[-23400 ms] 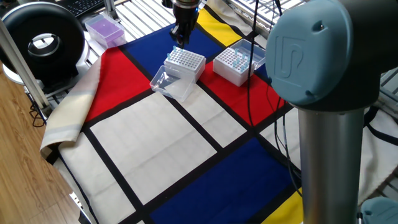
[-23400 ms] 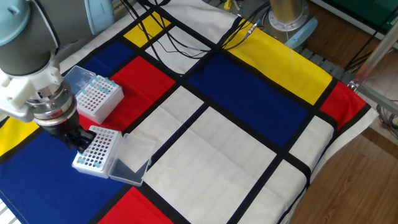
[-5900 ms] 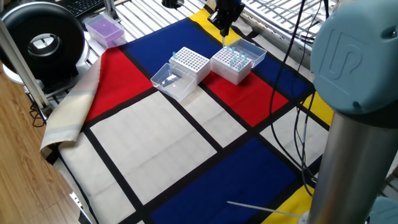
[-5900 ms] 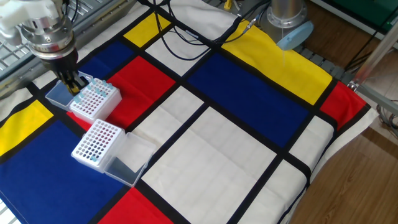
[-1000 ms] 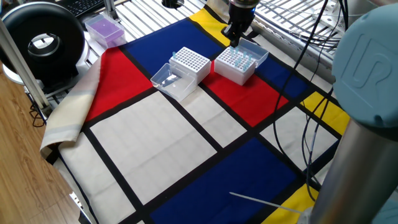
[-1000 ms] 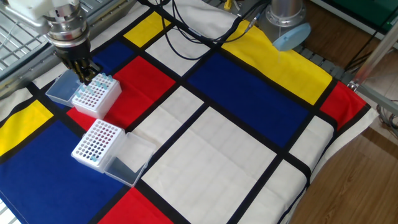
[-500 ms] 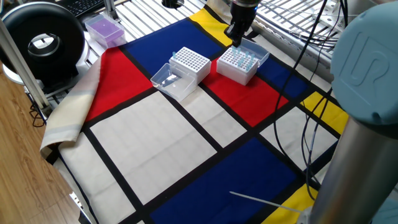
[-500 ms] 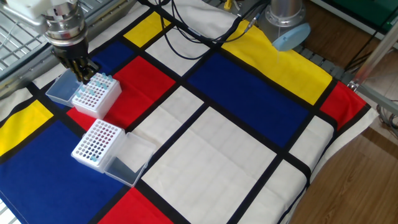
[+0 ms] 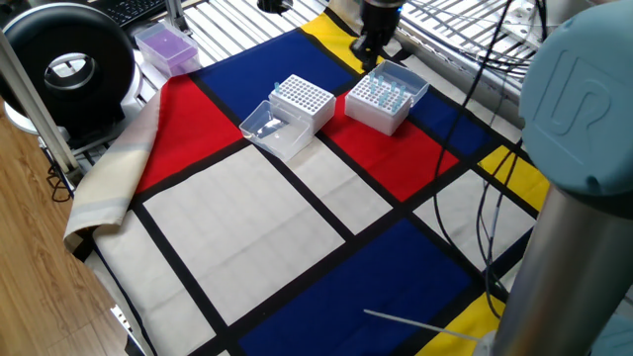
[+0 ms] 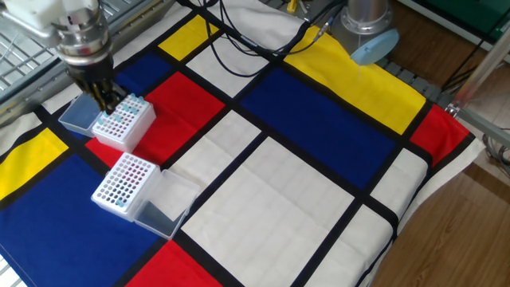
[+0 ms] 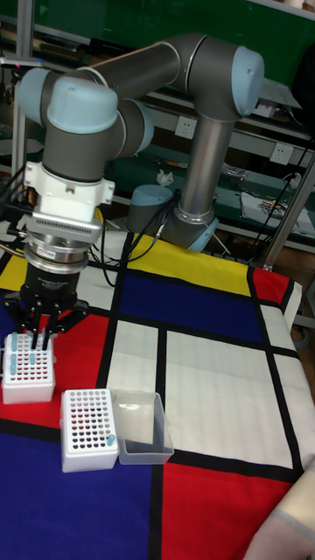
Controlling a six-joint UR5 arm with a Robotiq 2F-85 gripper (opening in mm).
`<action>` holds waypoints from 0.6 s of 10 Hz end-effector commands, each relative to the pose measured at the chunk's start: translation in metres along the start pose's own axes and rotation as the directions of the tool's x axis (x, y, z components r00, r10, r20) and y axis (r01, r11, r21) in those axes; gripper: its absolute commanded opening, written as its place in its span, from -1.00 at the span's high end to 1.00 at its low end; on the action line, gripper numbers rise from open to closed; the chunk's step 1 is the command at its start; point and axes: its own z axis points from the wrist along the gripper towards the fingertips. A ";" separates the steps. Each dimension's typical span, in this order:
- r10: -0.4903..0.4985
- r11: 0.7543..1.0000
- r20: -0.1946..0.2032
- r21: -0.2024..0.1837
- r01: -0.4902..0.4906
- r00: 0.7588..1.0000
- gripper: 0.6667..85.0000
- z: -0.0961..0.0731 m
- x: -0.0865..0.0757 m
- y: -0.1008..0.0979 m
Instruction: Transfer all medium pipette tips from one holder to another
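Colour-block tablecloth (image 10: 319, 199), metal shelving (image 11: 262, 114) behind, end effector (image 11: 39, 335) narrow, grip unclear

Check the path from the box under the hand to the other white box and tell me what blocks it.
Nothing visible does. The hand hangs over the box with the medium pipette tips. The second box sits close beside it on the cloth, with only bare cloth between them. Its open clear lid lies on the far side.
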 end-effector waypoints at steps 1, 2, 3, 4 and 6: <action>0.021 0.999 0.025 -0.039 -0.020 0.999 0.53 0.002 -0.027 0.032; 0.001 0.999 0.024 -0.037 0.000 1.000 0.52 0.002 -0.031 0.038; -0.018 0.999 0.021 -0.033 0.019 1.000 0.50 0.004 -0.035 0.043; -0.037 0.999 0.023 -0.034 0.037 0.999 0.46 0.008 -0.040 0.048; -0.066 0.996 0.057 -0.059 0.070 0.996 0.35 0.020 -0.056 0.058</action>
